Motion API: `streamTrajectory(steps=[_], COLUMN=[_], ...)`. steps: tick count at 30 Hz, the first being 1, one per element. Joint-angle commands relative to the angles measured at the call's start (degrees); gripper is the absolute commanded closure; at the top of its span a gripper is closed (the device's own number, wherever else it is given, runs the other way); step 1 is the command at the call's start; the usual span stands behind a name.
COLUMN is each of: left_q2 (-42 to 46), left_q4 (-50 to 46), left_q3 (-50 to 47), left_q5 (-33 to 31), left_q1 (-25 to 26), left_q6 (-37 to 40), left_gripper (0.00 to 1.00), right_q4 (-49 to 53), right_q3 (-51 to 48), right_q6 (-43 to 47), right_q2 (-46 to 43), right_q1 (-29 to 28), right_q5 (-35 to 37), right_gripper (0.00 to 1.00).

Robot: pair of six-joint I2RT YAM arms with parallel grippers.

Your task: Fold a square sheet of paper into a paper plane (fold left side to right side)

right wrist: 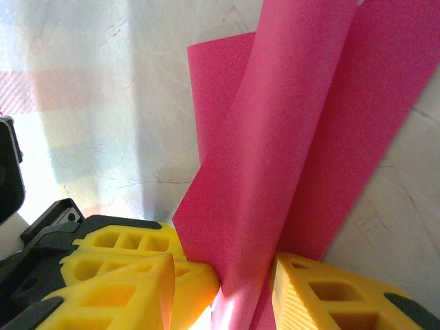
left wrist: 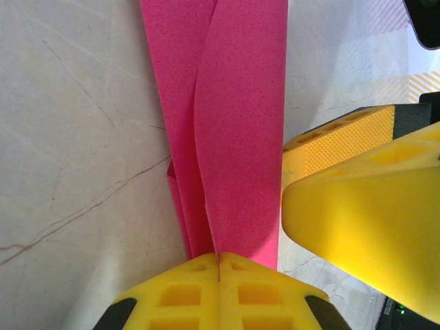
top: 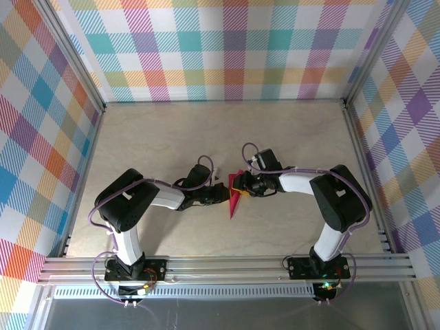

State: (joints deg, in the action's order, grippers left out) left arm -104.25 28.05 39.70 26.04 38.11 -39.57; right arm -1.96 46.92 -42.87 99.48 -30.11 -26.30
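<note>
Marble table [top: 172, 137], left hand pinching paper plane [top: 236, 196]

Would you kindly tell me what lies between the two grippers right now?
The paper plane lies between the left gripper and right gripper, seen in the top view; the left wrist view shows its pink folds pinched.

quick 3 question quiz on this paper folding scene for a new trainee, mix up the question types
1. True or false: the left gripper is shut on the pink paper.
2. The paper is: A) a flat square, B) folded into a narrow pointed shape, C) crumpled into a ball.
3. What passes between the right gripper's yellow fingers?

Key
1. True; its fingers meet at the paper's end in the left wrist view.
2. B
3. A raised flap of the pink paper.
</note>
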Motion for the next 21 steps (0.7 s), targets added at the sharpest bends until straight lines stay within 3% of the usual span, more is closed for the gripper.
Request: streamTrajectory(steps=[1,17,21], left_q2=[-2.98,-3.33,-3.26], left_q4=[-7.4,-8.45,-8.72], left_q3=[-0.42,0.76,1.16], left_q5=[-6.09,-5.92,-5.83], left_q1=[-0.14,0.52,0.78], left_q6=[1.87,2.8,3.17], left_gripper=[1.0,1.0,1.0], right_q4=[1.63,6.66,9.24], right_q3=[-0.08,-0.47,0.71], right_q6=[0.06,1.79,3.13], right_q2=[-1.27,-4.92,-6.13], right_q1=[-0.24,-0.05,-0.04], right_q5=[0.64,2.78,3.89], right_gripper=[0.59,0.6,0.64])
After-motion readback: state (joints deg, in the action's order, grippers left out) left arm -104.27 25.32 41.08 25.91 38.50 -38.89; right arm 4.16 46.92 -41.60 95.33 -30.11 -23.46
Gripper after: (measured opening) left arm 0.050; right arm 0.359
